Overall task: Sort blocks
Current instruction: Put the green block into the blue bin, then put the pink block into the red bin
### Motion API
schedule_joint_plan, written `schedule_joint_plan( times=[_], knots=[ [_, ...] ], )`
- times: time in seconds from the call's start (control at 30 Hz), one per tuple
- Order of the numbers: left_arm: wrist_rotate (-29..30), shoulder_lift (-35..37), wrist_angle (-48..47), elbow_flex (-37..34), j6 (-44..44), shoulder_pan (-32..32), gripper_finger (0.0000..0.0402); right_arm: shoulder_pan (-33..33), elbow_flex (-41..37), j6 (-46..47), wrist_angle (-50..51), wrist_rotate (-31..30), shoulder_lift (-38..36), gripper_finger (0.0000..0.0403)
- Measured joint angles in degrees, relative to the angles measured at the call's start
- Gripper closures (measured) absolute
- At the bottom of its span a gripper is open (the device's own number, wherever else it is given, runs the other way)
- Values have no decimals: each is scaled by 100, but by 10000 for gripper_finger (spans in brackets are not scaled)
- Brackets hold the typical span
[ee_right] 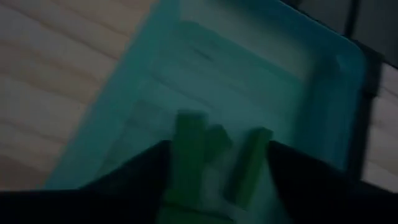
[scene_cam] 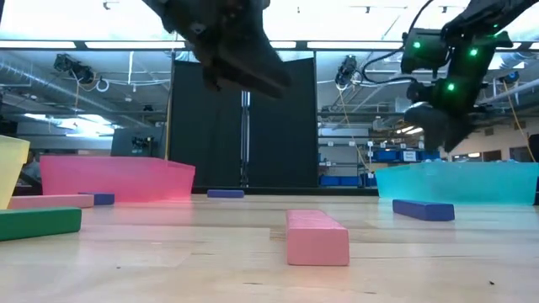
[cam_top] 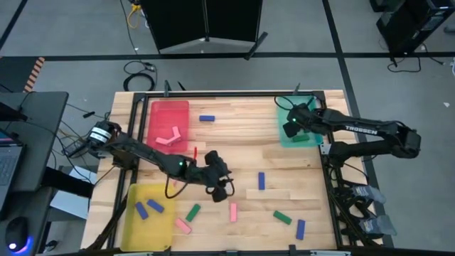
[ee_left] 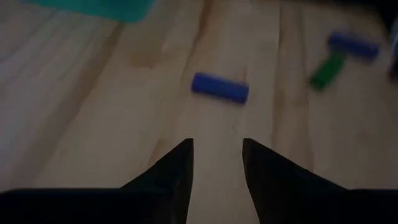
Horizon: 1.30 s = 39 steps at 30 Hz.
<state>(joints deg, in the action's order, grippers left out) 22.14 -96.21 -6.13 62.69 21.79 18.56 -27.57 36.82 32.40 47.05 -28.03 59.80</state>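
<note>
Small pink, blue and green blocks lie flat on the wooden table. My left gripper (cam_top: pixel 225 185) (ee_left: pixel 217 144) hovers open over the table's middle, holding nothing, and points at a blue block (cam_top: pixel 261 180) (ee_left: pixel 219 87) lying ahead of it. My right gripper (cam_top: pixel 291 125) (ee_right: pixel 217 145) hangs open above the teal tray (cam_top: pixel 307 136) (ee_right: pixel 323 68) at the far right. Two green blocks (ee_right: pixel 189 146) (ee_right: pixel 250 158) lie on the tray's floor below its fingers. The red tray (cam_top: pixel 158 114) holds pink blocks (cam_top: pixel 169 138). The yellow tray (cam_top: pixel 131 231) holds two blue blocks (cam_top: pixel 148 208).
Loose near the near edge are a pink block (cam_top: pixel 233 212) (scene_cam: pixel 317 237), a green one (cam_top: pixel 193 212), another pink (cam_top: pixel 183 226), a green (cam_top: pixel 283 217) and a blue (cam_top: pixel 301 227). One blue block (cam_top: pixel 207 118) lies between the red and teal trays. A raised frame rims the table.
</note>
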Motion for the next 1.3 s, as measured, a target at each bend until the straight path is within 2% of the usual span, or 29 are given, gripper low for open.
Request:
schedule_joint_plan(
  times=[0.1, 0.2, 0.3, 0.47, 0.67, 0.77, 0.87, 1.0, 1.17, 1.3],
  knots=[
    [3, -76, -639, 361, -854, 119, 239, 14, 0, -315, -288, 336, -153, 41],
    [-155, -208, -1001, 723, -1789, 222, 223, 122, 0, -485, -551, 775, -349, 12],
    [-485, -421, -1361, 1054, -2828, 335, 212, 354, 4, -515, -845, 1016, -565, 24],
    [-1006, -1194, -2008, 1876, -4252, 485, 208, 813, 2, -412, -1122, 1130, -845, 51],
    [-1310, -2189, -3190, 3032, -5326, 519, 208, 1271, 4, -252, -1395, 1166, -897, 65],
    [-1529, -2537, -3273, 3471, -5884, 521, 208, 1395, 2, -212, -1408, 1152, -865, 67],
    [-1833, -2801, -3460, 3729, -6337, 543, 208, 1488, 2, -168, -1420, 1132, -836, 68],
    [-1882, -3029, -3726, 3827, -6962, 630, 208, 1610, 3, -109, -1470, 1114, -811, 68],
    [-1623, -3163, -3603, 3836, -7565, 721, 205, 1741, 2, -96, -1548, 1103, -740, 68],
    [-1504, -3280, -3255, 3834, -7638, 734, 195, 1819, 4, -85, -1569, 988, -729, 68]
  ],
)
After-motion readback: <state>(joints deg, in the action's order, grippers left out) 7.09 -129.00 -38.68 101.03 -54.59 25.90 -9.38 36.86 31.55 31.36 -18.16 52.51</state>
